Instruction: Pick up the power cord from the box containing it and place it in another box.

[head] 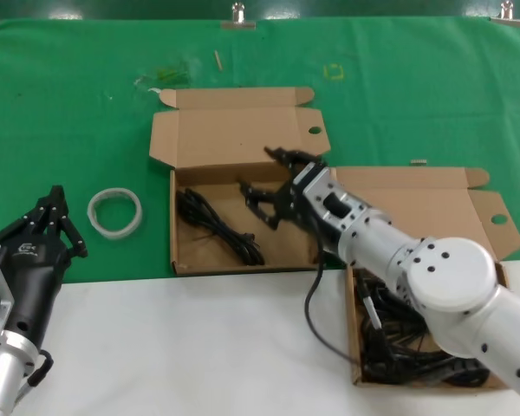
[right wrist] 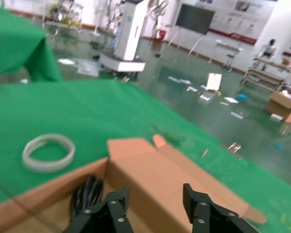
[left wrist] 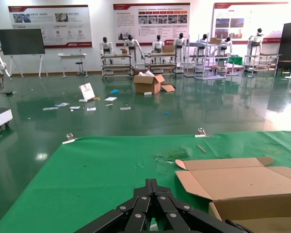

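A black power cord [head: 217, 225] lies as a long narrow hank in the left part of the open middle cardboard box [head: 180, 260]. That box's raised lid has side flaps, one with an oval hole [head: 315, 131]. My right gripper [head: 262, 178] is open and empty, above that box's right part and apart from the cord. In the right wrist view the gripper [right wrist: 155, 199] faces the box wall [right wrist: 150, 170], with the cord [right wrist: 87, 191] to one side. A second open box [head: 416, 204] on the right holds tangled black cords [head: 399, 347], partly hidden by my right arm.
A white tape ring [head: 115, 212] lies on the green cloth left of the middle box; it also shows in the right wrist view [right wrist: 48, 152]. My left gripper [head: 56, 204] is parked shut at the front left, pointing at the cloth [left wrist: 153, 183]. The table front is white.
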Action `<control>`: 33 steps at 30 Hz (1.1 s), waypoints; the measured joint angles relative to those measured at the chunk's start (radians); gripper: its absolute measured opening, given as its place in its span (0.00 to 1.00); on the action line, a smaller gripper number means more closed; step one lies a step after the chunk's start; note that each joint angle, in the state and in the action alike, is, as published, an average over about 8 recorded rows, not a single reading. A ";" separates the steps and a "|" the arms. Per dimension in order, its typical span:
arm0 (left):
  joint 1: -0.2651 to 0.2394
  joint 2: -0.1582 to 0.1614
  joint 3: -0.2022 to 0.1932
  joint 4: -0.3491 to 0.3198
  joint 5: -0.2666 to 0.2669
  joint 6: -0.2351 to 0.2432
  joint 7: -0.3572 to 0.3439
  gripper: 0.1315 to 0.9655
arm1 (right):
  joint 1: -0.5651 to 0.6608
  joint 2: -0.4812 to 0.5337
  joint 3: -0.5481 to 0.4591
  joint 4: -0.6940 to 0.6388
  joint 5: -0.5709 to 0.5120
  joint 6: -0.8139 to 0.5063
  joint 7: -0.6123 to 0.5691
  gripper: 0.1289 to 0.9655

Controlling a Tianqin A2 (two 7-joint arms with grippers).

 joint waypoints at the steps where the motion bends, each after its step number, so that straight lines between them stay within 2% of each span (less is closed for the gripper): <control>1: 0.000 0.000 0.000 0.000 0.000 0.000 0.000 0.01 | 0.004 0.012 -0.009 0.020 0.011 0.013 0.010 0.26; 3: 0.000 0.000 0.000 0.000 0.000 0.000 0.000 0.01 | 0.013 0.042 -0.028 0.069 0.047 0.046 0.025 0.26; 8: 0.000 0.000 0.000 0.000 0.000 0.000 0.000 0.01 | 0.016 0.141 -0.042 0.239 0.165 0.137 0.044 0.39; 12: 0.000 0.000 0.000 0.000 0.000 0.000 0.000 0.01 | -0.023 0.224 0.023 0.397 0.237 0.183 0.072 0.47; 17: 0.000 0.000 0.000 0.000 0.000 0.000 0.000 0.01 | -0.101 0.294 0.146 0.546 0.270 0.187 0.120 0.62; 20: 0.000 0.000 0.000 0.000 0.000 0.000 0.000 0.01 | -0.132 0.305 0.191 0.581 0.270 0.180 0.134 0.72; 29: 0.000 0.000 0.000 0.000 0.000 0.000 0.000 0.06 | -0.186 0.276 0.254 0.581 0.232 0.168 0.132 0.89; 33: 0.000 0.000 0.000 0.000 0.000 0.000 0.000 0.09 | -0.218 0.258 0.292 0.580 0.209 0.161 0.130 0.92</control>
